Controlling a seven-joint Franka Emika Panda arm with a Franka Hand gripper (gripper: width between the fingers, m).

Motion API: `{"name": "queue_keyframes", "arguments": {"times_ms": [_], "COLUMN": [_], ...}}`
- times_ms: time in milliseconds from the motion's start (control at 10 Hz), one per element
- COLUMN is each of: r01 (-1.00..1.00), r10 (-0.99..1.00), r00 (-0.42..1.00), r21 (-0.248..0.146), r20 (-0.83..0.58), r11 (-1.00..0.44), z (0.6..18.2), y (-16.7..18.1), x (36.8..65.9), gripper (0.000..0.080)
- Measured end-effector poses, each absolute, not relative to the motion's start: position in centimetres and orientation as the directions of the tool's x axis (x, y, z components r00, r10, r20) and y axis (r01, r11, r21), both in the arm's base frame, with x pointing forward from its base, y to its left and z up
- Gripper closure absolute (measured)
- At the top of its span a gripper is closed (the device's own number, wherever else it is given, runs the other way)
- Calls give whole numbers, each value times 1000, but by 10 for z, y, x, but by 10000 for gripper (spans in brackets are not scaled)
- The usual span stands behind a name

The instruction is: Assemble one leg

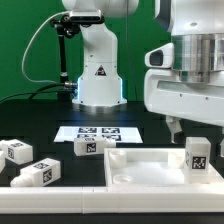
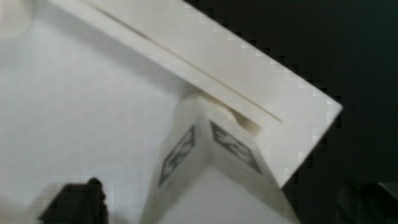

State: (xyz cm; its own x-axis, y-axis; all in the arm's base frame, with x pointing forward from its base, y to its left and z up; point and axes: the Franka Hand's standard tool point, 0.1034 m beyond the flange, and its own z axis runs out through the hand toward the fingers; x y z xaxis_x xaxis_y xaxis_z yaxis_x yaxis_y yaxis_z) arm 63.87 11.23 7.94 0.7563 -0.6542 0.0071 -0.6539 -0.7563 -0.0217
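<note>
One leg (image 1: 198, 156), a small white block with a black-and-white tag, stands upright in the tray's corner at the exterior view's right. The large white rimmed tray (image 1: 140, 170) lies at the front of the table. My gripper (image 1: 195, 132) hangs just over this leg, jaws open. In the wrist view the leg (image 2: 222, 165) stands between my two dark fingertips (image 2: 75, 203), with a gap on each side, and the tray's rim (image 2: 214, 70) runs past behind it. Four more legs lie on the table: three (image 1: 17, 152) (image 1: 35, 172) at the exterior view's left and one (image 1: 90, 145) near the middle.
The marker board (image 1: 98, 132) lies flat behind the tray, in front of the robot's white base (image 1: 97, 75). A black stand with cables (image 1: 62, 60) rises at the back on the exterior view's left. The table is black.
</note>
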Motion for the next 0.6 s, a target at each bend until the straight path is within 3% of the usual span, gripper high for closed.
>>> {"name": "queue_keyframes", "arguments": {"times_ms": [300, 600], "r01": [-319, -349], "r10": [-320, -349], "r00": [947, 937], "r21": [-16, -13], "r20": [27, 29], "r11": [-947, -937], "z": [77, 77], "y": [112, 109], "x": [642, 642], "gripper": [151, 177]}}
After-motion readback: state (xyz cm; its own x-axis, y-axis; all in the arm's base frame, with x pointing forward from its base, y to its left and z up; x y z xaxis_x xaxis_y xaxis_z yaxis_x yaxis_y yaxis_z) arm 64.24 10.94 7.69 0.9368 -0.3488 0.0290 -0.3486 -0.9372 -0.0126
